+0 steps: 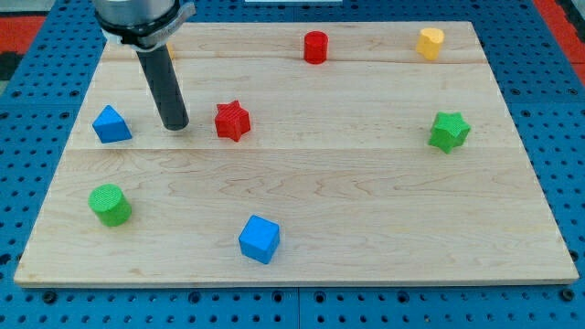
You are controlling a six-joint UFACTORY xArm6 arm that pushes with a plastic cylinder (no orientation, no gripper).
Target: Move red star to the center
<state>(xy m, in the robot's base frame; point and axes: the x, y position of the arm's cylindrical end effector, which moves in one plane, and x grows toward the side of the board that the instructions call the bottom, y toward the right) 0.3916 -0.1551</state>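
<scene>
red star (pixel 232 120) sits just right of my tip (pixel 175 126), rod upright.

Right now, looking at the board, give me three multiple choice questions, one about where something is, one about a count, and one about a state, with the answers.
1. Where is my tip relative to the red star?
A. On the view's left of it
B. On the view's right of it
C. Below it

2. How many green blocks are on the board?
A. One
B. Two
C. Three

3. Is my tip touching the red star?
A. Yes, pressed against it
B. No, a gap of bare wood shows between them
C. It rests on top of it

Answers: 1 A, the rod stands between the blue block and the star. 2 B, the green cylinder and the green star. 3 B, wood is visible between them.
</scene>
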